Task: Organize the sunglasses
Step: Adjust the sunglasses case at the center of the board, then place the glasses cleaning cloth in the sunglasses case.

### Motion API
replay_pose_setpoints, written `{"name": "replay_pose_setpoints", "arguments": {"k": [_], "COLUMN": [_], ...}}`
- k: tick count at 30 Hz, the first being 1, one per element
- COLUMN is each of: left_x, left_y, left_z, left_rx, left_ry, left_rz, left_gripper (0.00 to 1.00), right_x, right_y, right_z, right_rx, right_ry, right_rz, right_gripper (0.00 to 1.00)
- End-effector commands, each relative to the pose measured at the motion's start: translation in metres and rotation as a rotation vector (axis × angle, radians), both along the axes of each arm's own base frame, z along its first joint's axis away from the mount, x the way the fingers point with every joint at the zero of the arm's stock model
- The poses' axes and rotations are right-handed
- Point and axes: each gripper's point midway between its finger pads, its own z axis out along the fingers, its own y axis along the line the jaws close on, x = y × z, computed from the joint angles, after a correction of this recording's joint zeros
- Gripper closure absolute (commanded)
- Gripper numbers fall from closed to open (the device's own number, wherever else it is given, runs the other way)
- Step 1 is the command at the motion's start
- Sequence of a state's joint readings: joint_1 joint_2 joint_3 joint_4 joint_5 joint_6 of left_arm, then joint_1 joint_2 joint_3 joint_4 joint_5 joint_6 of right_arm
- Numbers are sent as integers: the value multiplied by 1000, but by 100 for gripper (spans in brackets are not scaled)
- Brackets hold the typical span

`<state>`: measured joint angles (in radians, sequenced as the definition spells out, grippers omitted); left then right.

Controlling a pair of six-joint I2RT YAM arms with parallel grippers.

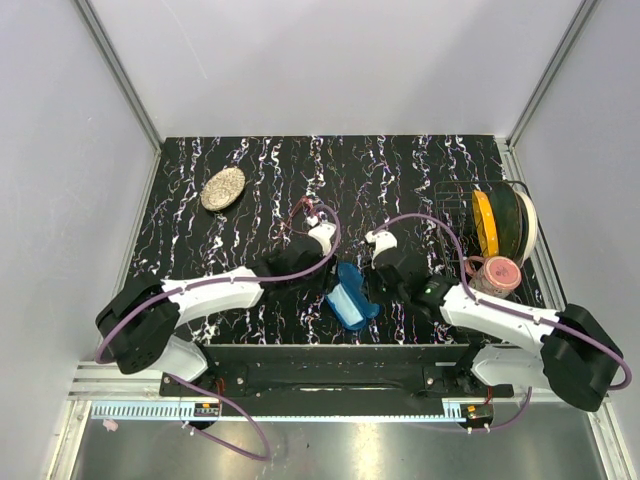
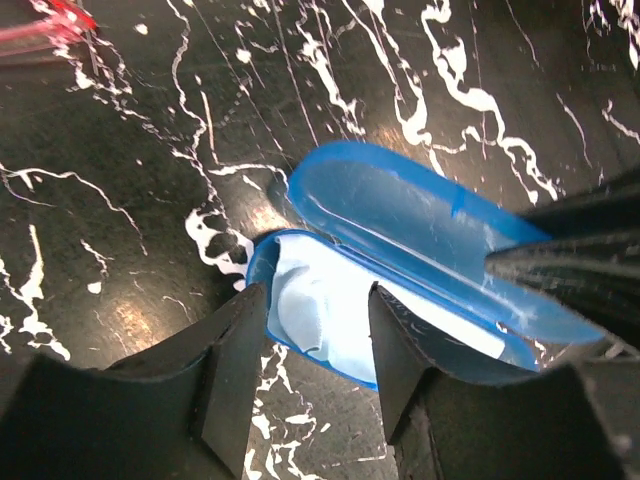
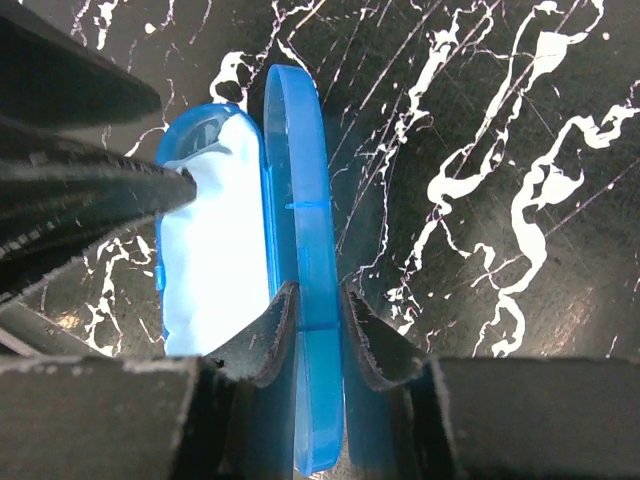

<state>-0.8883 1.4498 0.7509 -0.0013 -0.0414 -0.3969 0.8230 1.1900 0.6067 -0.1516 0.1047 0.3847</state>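
Note:
The glossy blue case [image 1: 352, 296] lies open between my grippers, with the light blue cloth [image 2: 330, 300] in its base. The lid [image 3: 305, 200] stands on edge. My right gripper [image 3: 320, 325] is shut on the lid, one finger on each side. My left gripper [image 2: 315, 350] is open, its fingers straddling one end of the base above the cloth. One left fingertip [image 3: 150, 190] touches the cloth in the right wrist view. The sunglasses [image 1: 299, 212], thin red frame with pink lenses, lie on the table behind the left wrist. They show blurred at the top left of the left wrist view [image 2: 45, 28].
A beige oval object [image 1: 223, 188] lies at the back left. A wire rack [image 1: 450, 205] with yellow and white plates stands at the right, with a pink cup [image 1: 497, 272] in front of it. The table's near edge [image 1: 330, 348] runs just below the case.

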Motion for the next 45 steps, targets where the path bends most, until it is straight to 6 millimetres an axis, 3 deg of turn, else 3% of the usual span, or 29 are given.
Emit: {"name": "replay_pose_setpoints", "arguments": {"k": [1,7,13,14,19,23,34,45], "left_x": [20,19,10,10,17,22,41,54], "left_y": [1,0,-31,-33,-46,-45,-44,-41], "left_z": [31,36,42,33,26,7,-4,-26], "left_rx": [-67,-96,-202,-185,-159,-82,-2,75], "left_ry": [-18,73,167,185,221,260,256,237], "left_rz": [168,269,203,201,200,238,330,373], "left_gripper": [53,76,85,86,92,99,99,99], "right_x": [13,22,27,26,25,24,21,18], "right_y": [0,-13,-16,-15,-14,-15,-12,-10], "right_z": [10,9,12,11,6,6,6,3], "right_rx": [-8,-67,-107,-121,-154,-164,-146,-122], "right_ry": [-127,-192,-229,-232,-227,-228,-226,-207], "right_rz": [-140,-269,-337,-340,-371,-391,-388,-385], "right_gripper": [100,100,100,100,100,100,100,100]}}
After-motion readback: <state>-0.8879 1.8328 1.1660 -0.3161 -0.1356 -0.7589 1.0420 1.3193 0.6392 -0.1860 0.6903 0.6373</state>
